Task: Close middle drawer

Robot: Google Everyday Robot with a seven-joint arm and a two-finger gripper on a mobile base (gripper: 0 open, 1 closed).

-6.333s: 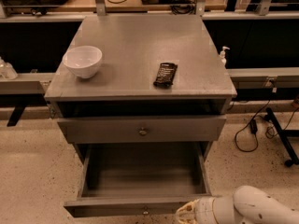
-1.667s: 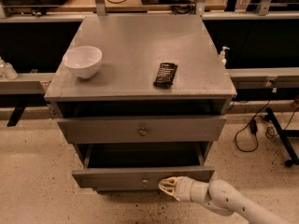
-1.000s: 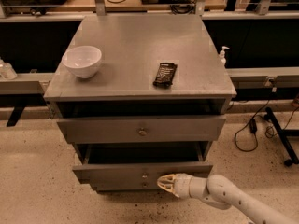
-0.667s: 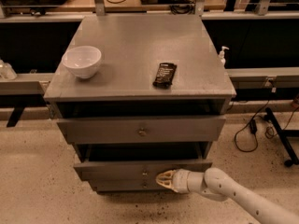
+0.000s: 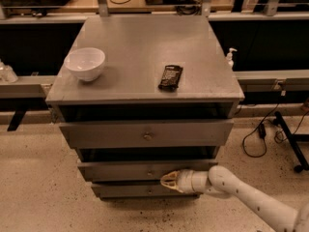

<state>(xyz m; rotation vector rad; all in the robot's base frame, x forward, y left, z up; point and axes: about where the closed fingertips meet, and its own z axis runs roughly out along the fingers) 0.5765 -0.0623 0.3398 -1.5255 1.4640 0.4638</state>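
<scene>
The middle drawer (image 5: pixel 125 170) is a low, wide grey front with a small round knob (image 5: pixel 149 172). It still juts out a little from the grey cabinet (image 5: pixel 135 37), with a wide dark gap above it. My gripper (image 5: pixel 167 181) reaches in from the lower right on a white arm (image 5: pixel 241 192). It is shut and empty, and its tips press against the drawer front just right of and below the knob.
The taller top drawer (image 5: pixel 147 134) juts out a little. The narrow bottom drawer front (image 5: pixel 135 190) sits below my gripper. A white bowl (image 5: pixel 85 63) and a dark snack bar (image 5: pixel 171 77) lie on the cabinet top. Cables (image 5: pixel 260 134) and a stand leg (image 5: pixel 292 144) are on the floor at right.
The middle drawer has slid from wide open to almost fully in. My gripper has followed its front towards the cabinet, staying against it.
</scene>
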